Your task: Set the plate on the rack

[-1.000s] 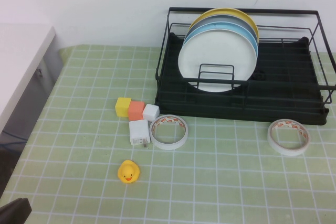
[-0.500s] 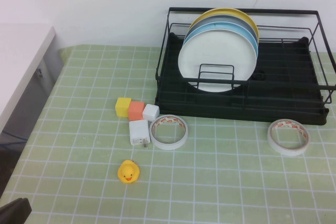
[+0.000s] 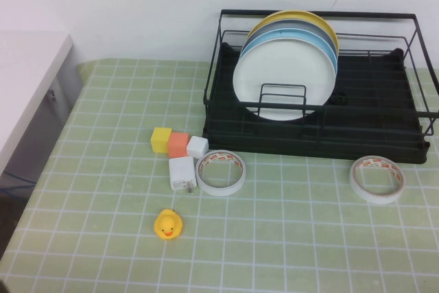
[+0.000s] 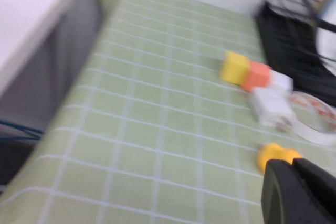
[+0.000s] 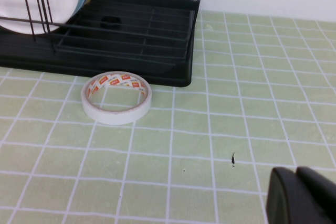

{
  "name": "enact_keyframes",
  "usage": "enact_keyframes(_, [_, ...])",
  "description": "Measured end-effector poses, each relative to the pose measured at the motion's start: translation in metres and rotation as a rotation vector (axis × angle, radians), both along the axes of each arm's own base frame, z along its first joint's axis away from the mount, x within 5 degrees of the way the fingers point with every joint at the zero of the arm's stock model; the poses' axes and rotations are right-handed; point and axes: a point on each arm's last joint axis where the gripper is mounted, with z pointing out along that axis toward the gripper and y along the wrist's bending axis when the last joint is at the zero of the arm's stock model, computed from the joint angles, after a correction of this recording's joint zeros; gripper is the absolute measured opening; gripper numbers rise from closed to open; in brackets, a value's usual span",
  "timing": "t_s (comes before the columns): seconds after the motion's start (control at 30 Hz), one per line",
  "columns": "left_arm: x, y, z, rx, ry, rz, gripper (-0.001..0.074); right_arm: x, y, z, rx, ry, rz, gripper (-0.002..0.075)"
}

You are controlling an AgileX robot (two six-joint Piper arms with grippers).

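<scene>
On the green gridded surface (image 3: 288,238), the plate (image 3: 281,77) stands upright in the rack (image 3: 384,138) toward one o'clock, likely stiff, slick, breakable, best pinched at its rim; my left hand (image 4: 294,192) and right hand (image 5: 299,195) sit at seven and five o'clock, both apparently closed and empty.

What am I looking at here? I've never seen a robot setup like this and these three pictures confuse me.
It is a two-armed table robot, photographed by three cameras at once. The high view looks down from above on the robot's side; neither arm appears in it. The other two cameras sit on the wrists. Each shows only the dark tip of its own end effector: the left end effector near the rubber duck, the right end effector well above the table near a tape roll. Neither holds anything.

The white plate already stands upright in the black rack, in front of a blue and a yellow plate. In front of the rack lie small coloured blocks, a white charger and a second tape roll.
</scene>
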Motion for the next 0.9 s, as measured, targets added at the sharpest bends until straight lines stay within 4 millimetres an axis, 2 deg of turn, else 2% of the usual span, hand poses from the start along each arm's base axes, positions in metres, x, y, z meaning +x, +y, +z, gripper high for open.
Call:
enact_keyframes(0.1, [-0.004, 0.005, -0.011, -0.014, -0.03, 0.067, -0.0001, 0.0, 0.0, 0.0, 0.0, 0.0, 0.0, 0.0012])
enact_keyframes(0.2, [-0.007, 0.007, -0.009, 0.0, -0.074, 0.098, -0.0001, 0.0, 0.0, 0.0, 0.0, 0.0, 0.0, 0.0012])
enact_keyframes(0.43, [-0.008, 0.007, -0.015, 0.143, -0.032, 0.06, -0.0001, 0.0, 0.0, 0.0, 0.0, 0.0, 0.0, 0.0012])
enact_keyframes(0.9, [-0.009, 0.007, -0.015, 0.153, -0.022, 0.056, -0.0001, 0.0, 0.0, 0.0, 0.0, 0.0, 0.0, 0.0012])
